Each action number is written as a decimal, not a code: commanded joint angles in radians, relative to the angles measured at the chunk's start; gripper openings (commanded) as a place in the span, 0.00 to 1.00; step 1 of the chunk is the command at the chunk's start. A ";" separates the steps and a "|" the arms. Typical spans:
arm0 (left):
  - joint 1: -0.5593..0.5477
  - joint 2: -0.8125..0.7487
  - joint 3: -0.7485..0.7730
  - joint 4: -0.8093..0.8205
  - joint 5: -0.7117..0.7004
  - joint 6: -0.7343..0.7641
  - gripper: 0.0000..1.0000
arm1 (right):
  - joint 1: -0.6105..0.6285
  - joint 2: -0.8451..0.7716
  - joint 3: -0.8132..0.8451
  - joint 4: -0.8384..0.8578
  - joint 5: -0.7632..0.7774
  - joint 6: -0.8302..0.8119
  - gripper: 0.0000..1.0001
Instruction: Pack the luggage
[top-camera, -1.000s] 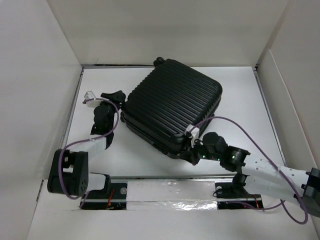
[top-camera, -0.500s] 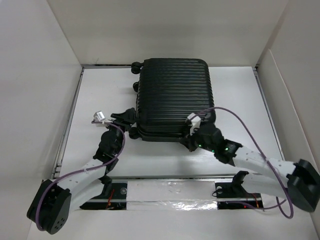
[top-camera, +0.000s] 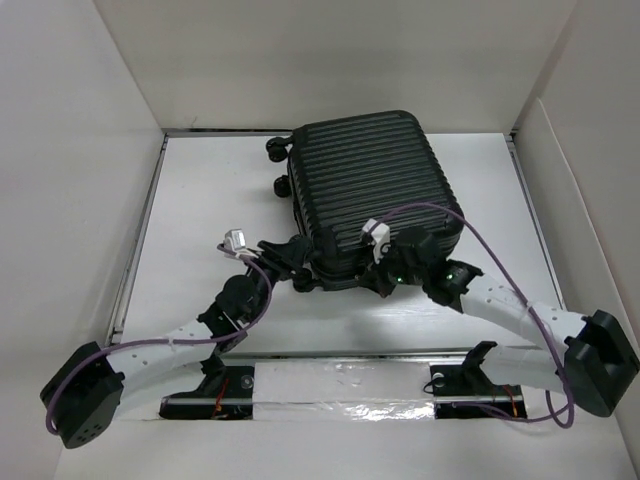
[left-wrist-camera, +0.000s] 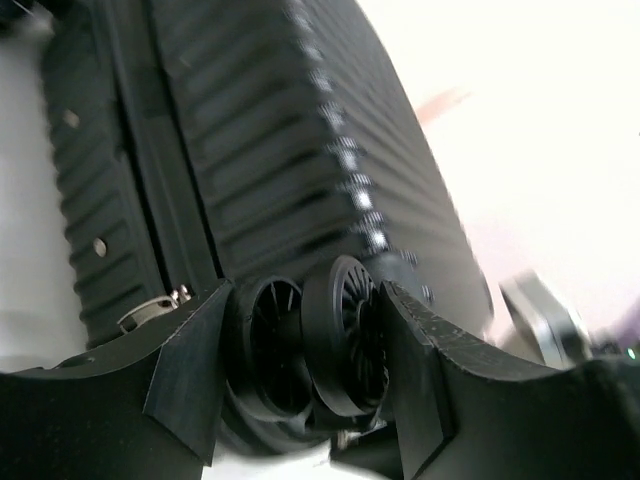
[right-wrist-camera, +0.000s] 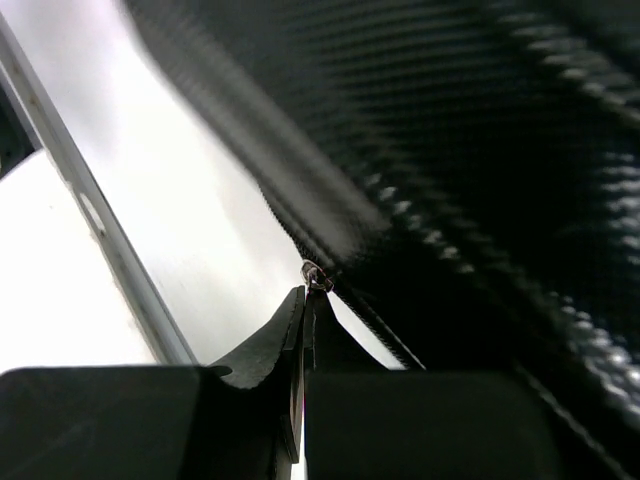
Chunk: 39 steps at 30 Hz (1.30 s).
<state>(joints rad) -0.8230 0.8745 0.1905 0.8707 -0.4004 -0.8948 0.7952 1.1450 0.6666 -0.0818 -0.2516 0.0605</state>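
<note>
The luggage (top-camera: 365, 190) is a black ribbed hard-shell suitcase lying shut on the white table, tilted slightly, with two wheels at its far left. My left gripper (top-camera: 297, 263) is at its near left corner. In the left wrist view its fingers (left-wrist-camera: 190, 370) are shut around a black double wheel (left-wrist-camera: 335, 335) of the luggage (left-wrist-camera: 250, 150). My right gripper (top-camera: 384, 283) is at the luggage's near edge. In the right wrist view it (right-wrist-camera: 305, 305) is shut on the small metal zipper pull (right-wrist-camera: 315, 274) at the zipper line of the shell (right-wrist-camera: 480, 150).
White walls box in the table on the left, back and right. A metal rail (top-camera: 340, 352) and a foil-taped strip (top-camera: 340, 400) run along the near edge by the arm bases. Purple cables loop over both arms.
The luggage has turned from a diagonal lie to nearly square and shifted right. Both arms have swung with it, the left one reaching further right and the right one staying at the near edge.
</note>
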 joint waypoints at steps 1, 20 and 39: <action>-0.184 0.047 0.019 -0.105 0.180 0.054 0.00 | -0.177 0.025 0.151 0.240 -0.171 -0.020 0.00; -0.212 0.298 0.225 0.073 0.293 0.115 0.00 | -0.022 -0.079 -0.084 0.334 -0.151 0.140 0.00; -0.122 -0.319 0.170 -0.740 0.054 0.195 0.69 | -0.413 -0.169 -0.096 0.240 -0.311 0.062 0.00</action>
<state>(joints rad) -0.9886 0.5686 0.3592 0.3187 -0.2684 -0.7368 0.4389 1.0283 0.5091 0.0471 -0.5354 0.1505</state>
